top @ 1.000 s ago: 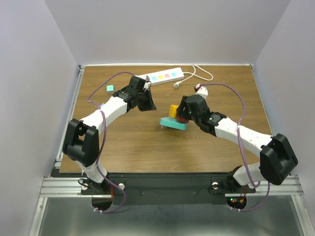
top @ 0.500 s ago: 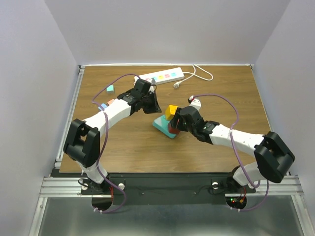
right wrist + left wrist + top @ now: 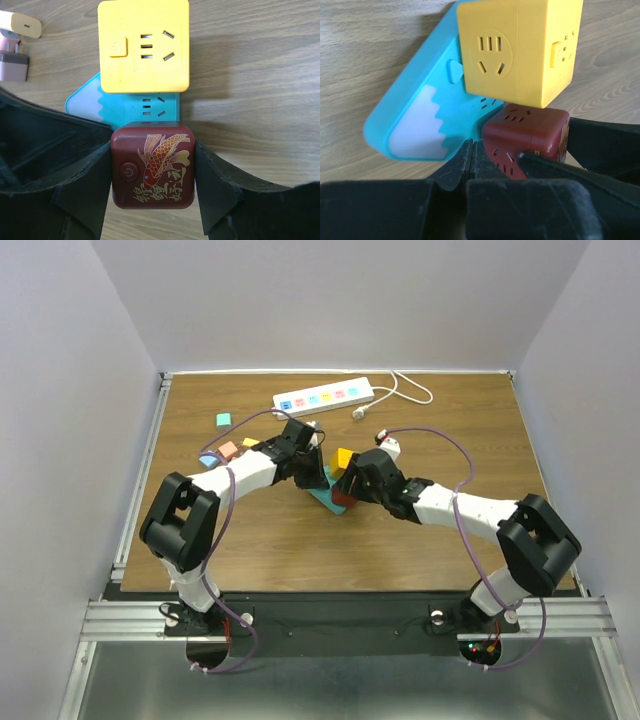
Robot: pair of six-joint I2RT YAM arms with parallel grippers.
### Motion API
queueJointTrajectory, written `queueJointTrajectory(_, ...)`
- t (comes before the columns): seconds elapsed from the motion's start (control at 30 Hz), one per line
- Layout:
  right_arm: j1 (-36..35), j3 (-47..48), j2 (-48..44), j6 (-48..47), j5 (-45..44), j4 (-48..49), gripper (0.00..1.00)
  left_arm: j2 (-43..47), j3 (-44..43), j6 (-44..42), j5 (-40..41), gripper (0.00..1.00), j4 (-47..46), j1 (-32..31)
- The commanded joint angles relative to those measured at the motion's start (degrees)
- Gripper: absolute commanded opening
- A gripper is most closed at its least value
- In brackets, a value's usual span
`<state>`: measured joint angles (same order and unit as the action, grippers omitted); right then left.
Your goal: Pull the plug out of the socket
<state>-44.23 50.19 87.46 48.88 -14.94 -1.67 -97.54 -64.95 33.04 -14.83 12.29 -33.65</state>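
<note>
A long white strip with pastel outlet faces lies at the back of the table, away from both arms. A dark red cube plug with a gold koi print sits on the socket, a teal triangular block, at mid-table. My right gripper is shut on the cube, a finger flat against each side. My left gripper is shut on nothing. Its tips rest against the teal block's edge, right beside the red cube.
A yellow cube adapter stands on the same teal block. Small teal, pink and yellow pieces lie to the left. The strip's thin cord ends in a white plug on the wood.
My left gripper has come down from beside the white strip to the teal block. My right gripper, holding the red cube, has shifted left, and the teal block has turned with it.
</note>
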Motion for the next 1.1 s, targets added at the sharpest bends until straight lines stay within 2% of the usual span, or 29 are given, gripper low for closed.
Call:
queueJointTrajectory(0.0, 0.02, 1.92, 2.71, 1.48, 5.35, -4.91, 0.10, -1.34, 0.79, -1.31, -0.46, 0.00, -2.62, -0.10)
queueJointTrajectory(0.03, 0.02, 2.79, 2.89, 1.04, 5.88, -5.35, 0.28, -2.21, 1.40, -1.48, -0.38, 0.00, -2.80, -0.10)
queueJointTrajectory(0.1, 0.02, 3.77, 3.41, 0.43, 7.54, -6.49, 0.38, -2.92, 2.01, -1.83, 0.15, 0.00, -3.50, -0.10)
queueJointTrajectory(0.13, 0.02, 4.90, 3.68, -0.36, 8.08, -6.85, 0.51, -3.62, 2.28, -2.10, 0.59, 0.00, -3.59, -0.10)
queueJointTrajectory(0.17, -0.07, 5.52, 3.94, -0.80, 8.52, -7.38, 0.57, -4.06, 2.54, -2.36, 0.94, 0.00, -3.42, -0.10)
queueJointTrajectory(0.27, 0.02, 8.68, 5.61, -2.73, 10.01, -10.45, 0.70, -5.12, 3.07, -3.41, 1.99, 0.00, -3.51, -0.01)
queueJointTrajectory(0.4, 0.02, 10.71, 7.02, -4.23, 12.47, -12.91, 0.76, -5.65, 3.25, -4.12, 2.17, 0.00, -3.50, -0.01)
queueJointTrajectory(0.43, -0.07, 11.15, 7.37, -4.76, 12.83, -13.18, 0.80, -5.73, 3.51, -4.12, 2.17, 0.00, -3.51, -0.01)
queueJointTrajectory(0.6, 0.02, 12.64, 8.69, -6.25, 12.66, -16.25, 0.83, -6.00, 4.83, -3.95, 2.00, 0.00, -4.21, 0.07)
queueJointTrajectory(0.73, 0.02, 14.66, 8.95, -7.74, 9.94, -17.39, 0.77, -6.00, 6.23, -3.68, 1.65, 0.00, -4.73, -0.01)
queueJointTrajectory(0.97, -0.07, 22.30, 12.11, -12.66, 5.53, -23.63, 0.80, -5.91, 8.17, -4.03, 2.08, 0.00, -5.00, -0.01)
queueJointTrajectory(1.03, 0.02, 23.28, 13.26, -13.37, 6.58, -24.78, 0.80, -5.82, 8.35, -4.21, 2.26, 0.00, -4.91, -0.01)
queueJointTrajectory(1.07, -0.07, 23.54, 14.05, -13.64, 7.11, -24.96, 0.77, -5.82, 8.43, -4.21, 2.35, 0.00, -4.82, -0.01)
